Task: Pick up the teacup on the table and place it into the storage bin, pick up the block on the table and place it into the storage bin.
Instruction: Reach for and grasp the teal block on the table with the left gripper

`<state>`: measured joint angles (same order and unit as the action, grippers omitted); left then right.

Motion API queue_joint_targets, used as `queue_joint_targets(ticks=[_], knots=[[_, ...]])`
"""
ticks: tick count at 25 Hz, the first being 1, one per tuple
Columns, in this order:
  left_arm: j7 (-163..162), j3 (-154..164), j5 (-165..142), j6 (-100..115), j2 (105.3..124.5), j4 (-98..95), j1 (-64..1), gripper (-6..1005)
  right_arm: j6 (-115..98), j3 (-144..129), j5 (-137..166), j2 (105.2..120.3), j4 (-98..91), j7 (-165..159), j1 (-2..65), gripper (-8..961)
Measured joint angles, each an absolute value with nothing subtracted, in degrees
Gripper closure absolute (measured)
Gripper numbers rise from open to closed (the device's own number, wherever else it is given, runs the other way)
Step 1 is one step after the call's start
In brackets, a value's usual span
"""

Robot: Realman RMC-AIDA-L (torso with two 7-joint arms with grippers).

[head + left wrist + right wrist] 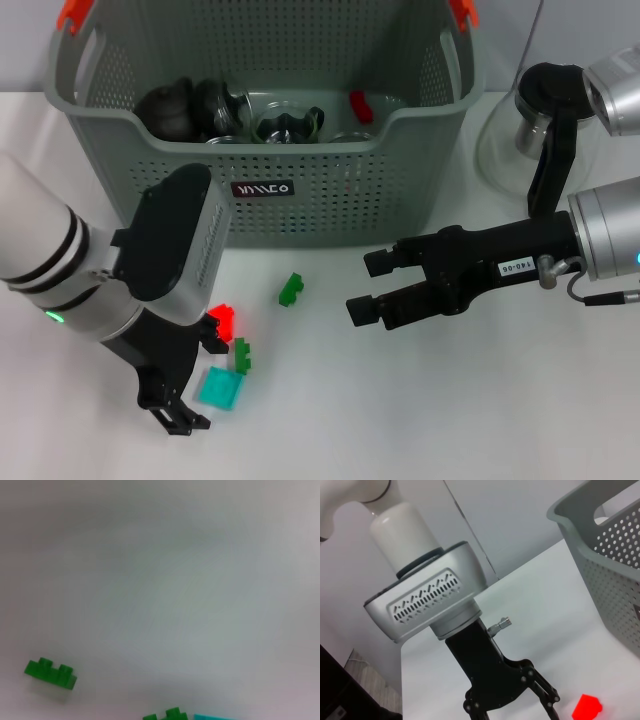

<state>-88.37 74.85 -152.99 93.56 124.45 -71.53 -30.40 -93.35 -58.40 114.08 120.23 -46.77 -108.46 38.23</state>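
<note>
We see the left end effector low over the white surface, fingers spread, empty; red block, dark green block and teal block lie beside its fingertips. Right end effector hovers open, empty, before the grey-green perforated storage bin
</note>
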Motion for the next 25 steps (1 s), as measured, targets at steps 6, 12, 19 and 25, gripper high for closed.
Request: queue_joint_targets(ticks=[6, 12, 19, 25], knots=[[-89.6, 75.5, -153.1, 92.9, 124.38, -70.0, -31.4, 131, -93.1, -58.4, 114.1, 120.24, -46.3, -108.2, 38.1, 7], [-90.6, 75.9, -153.2, 92.4, 124.38, -69.7, -31.5, 134, -93.1, -58.4, 114.1, 120.23, -46.2, -108.1, 38.0, 7], [-92.5, 76.2, -153.8, 91.8, 124.30, -67.1, -32.7, 264, -93.1, -58.4, 114.1, 120.24, -46.2, -108.0, 37.8, 7], [-93.1, 76.4, -153.6, 92.2, 124.43, -66.9, -33.0, 545, -93.3, -58.4, 114.1, 120.24, -46.2, -107.8, 37.8, 6]])
